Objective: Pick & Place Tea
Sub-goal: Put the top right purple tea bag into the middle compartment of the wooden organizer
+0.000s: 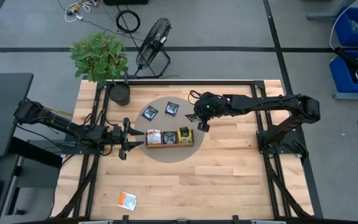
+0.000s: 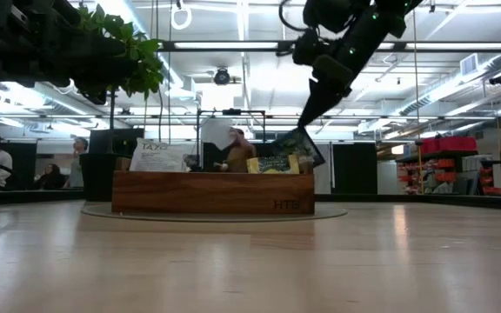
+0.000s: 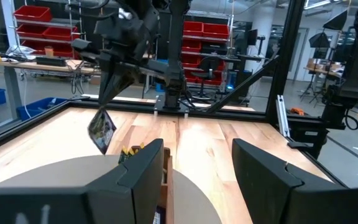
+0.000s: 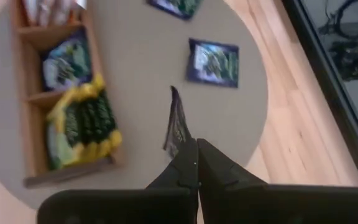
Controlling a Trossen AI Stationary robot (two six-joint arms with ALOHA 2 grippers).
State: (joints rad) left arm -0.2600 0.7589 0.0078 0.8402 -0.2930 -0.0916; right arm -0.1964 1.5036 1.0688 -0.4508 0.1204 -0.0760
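A long wooden tray [image 1: 169, 139] lies on a round grey mat [image 1: 166, 155], its compartments holding orange-and-white, navy and yellow-green tea sachets [image 4: 82, 127]. Two navy sachets [image 1: 150, 112] [image 1: 171, 109] lie flat on the mat behind the tray. My right gripper [image 1: 197, 122] hangs over the mat by the tray's right end, shut on another navy sachet [image 4: 176, 124]. To the left of the tray, my left gripper [image 1: 129, 138] stands level and open with nothing between its fingers [image 3: 148, 168]. One orange-and-white sachet [image 1: 127, 200] lies on the bare wood near the front edge. My right gripper pinches the navy sachet by its upper edge [image 4: 180, 140] between its two fingers. The fingers slant down from above, coming from the table's right. The sachet [image 2: 298, 146] hangs tilted below the fingertips, clear of the mat and close behind the tray's right end.
A potted plant [image 1: 101, 59] stands at the table's far left corner and a floor fan [image 1: 153, 43] beyond the table. A black frame [image 1: 272, 134] runs along the table's sides. Bare wood stretches in front of the mat.
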